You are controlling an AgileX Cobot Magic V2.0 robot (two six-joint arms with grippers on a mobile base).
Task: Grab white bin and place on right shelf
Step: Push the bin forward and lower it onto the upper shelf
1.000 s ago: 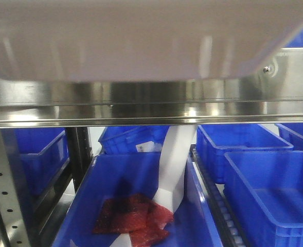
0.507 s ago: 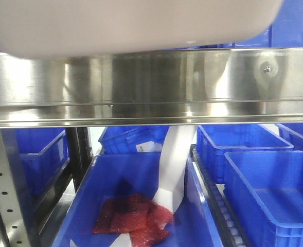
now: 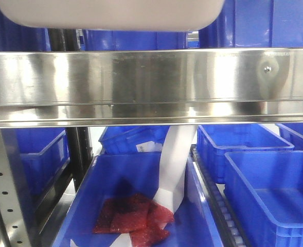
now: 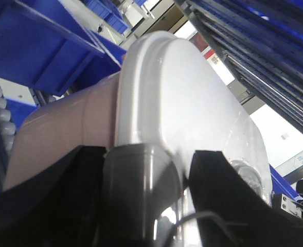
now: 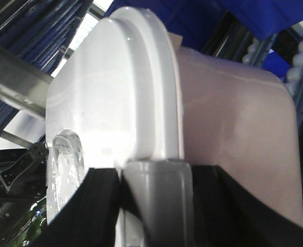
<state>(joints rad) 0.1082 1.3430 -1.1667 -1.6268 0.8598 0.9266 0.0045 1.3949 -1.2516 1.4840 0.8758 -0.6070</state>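
The white bin shows only its pale underside at the top edge of the front view, above the wide shiny front rail of the right shelf. In the left wrist view my glossy white gripper and arm are in the middle and to the right, and the white bin's pinkish wall is to the left. My left gripper is against the bin's end. The right wrist view mirrors this: my right gripper is against the other end of the white bin.
Below the rail stand several blue crates. One blue crate holds red bags and a white strip. A perforated steel upright stands at the left. More blue crates sit behind the rail.
The white bin has risen in the front view: it covered the top of the rail a second ago and now sits above it, showing only a narrow band.
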